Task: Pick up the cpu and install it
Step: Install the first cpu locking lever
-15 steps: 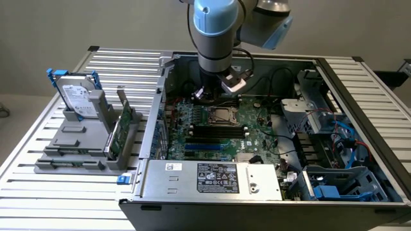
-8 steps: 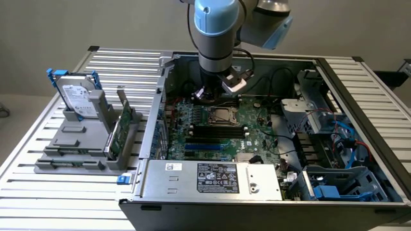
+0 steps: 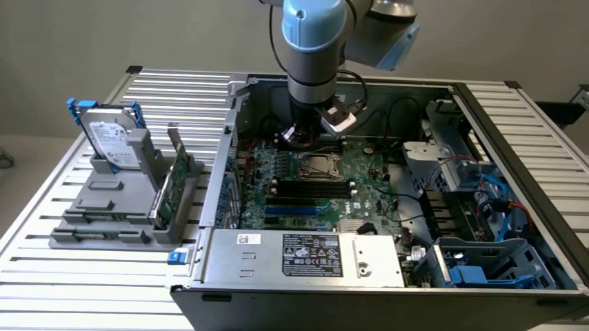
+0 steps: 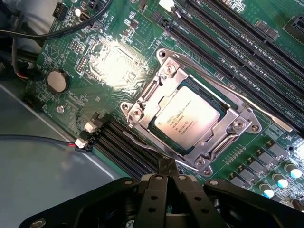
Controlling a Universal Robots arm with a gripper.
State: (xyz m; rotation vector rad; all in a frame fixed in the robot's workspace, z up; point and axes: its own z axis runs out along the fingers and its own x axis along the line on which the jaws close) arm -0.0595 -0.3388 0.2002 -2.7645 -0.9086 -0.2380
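Slatted metal table (image 3: 515, 117) carries an open computer case (image 3: 276, 265) — gripper (image 4: 167, 178) fingers together, empty, just above the cpu (image 4: 186, 118) seated in its socket; hard drive (image 3: 110, 141) stands well apart.

The work surface is a slatted table of pale aluminium profiles (image 3: 65, 276), with ribbed bars running across it and black end caps at its far corners. It extends beneath and to both sides of the end effector's position. Behind the end effector stands a plain, matte grey-beige wall (image 3: 138, 34) with no markings. Below the table edge, at the exterior view's left of the end effector, a strip of light-coloured floor (image 3: 23, 165) is visible. At the exterior view's right, level with the end effector, a dark object sits at the frame edge; its nature cannot be determined. Lighting is even and diffuse, casting soft shadows on the slats.
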